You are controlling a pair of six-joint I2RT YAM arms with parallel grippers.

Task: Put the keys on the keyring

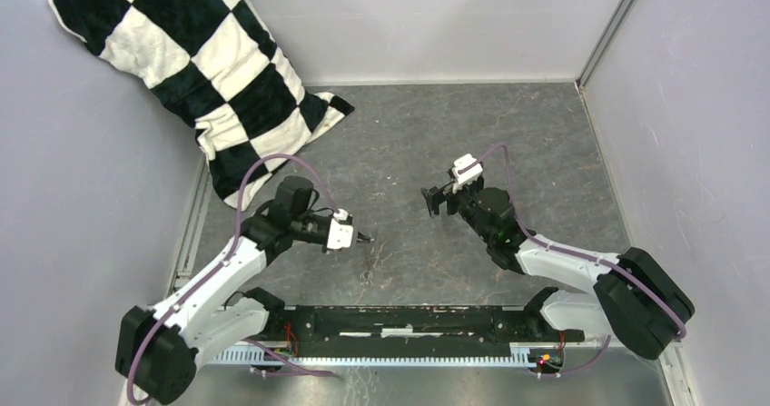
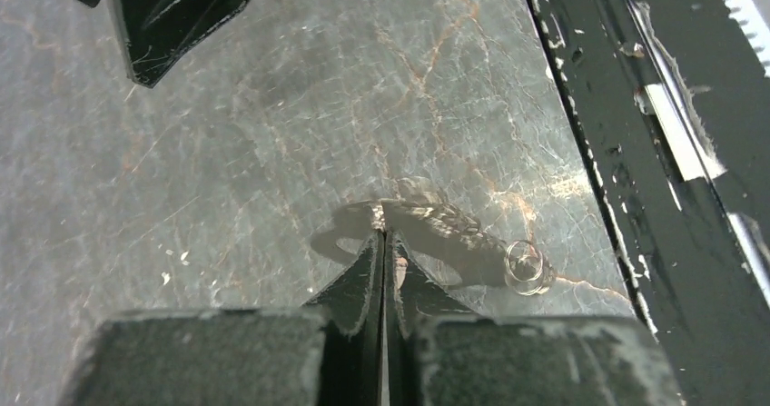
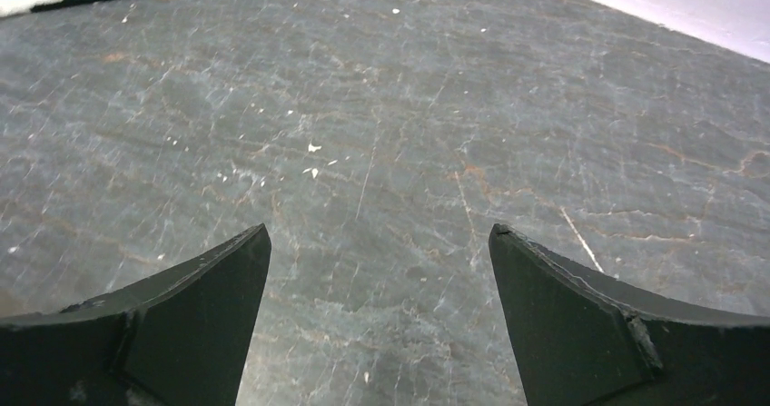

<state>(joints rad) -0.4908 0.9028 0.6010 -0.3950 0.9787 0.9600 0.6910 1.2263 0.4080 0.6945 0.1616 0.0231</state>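
The keyring point(image 2: 427, 215) shows against the smooth table point(image 2: 209, 152): left gripper point(image 2: 383, 235) pressed fully together, impossible to say whether pinching its thin wire. Right gripper point(image 3: 380, 233) spread wide, holding nothing, well apart. Looks thin, silvery, glinting, with a small round piece point(image 2: 527, 268) at one end. No green key in view.

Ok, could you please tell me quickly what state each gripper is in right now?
Left gripper: closed; whether it pinches the silvery metal pieces cannot be told.
Right gripper: open, empty.
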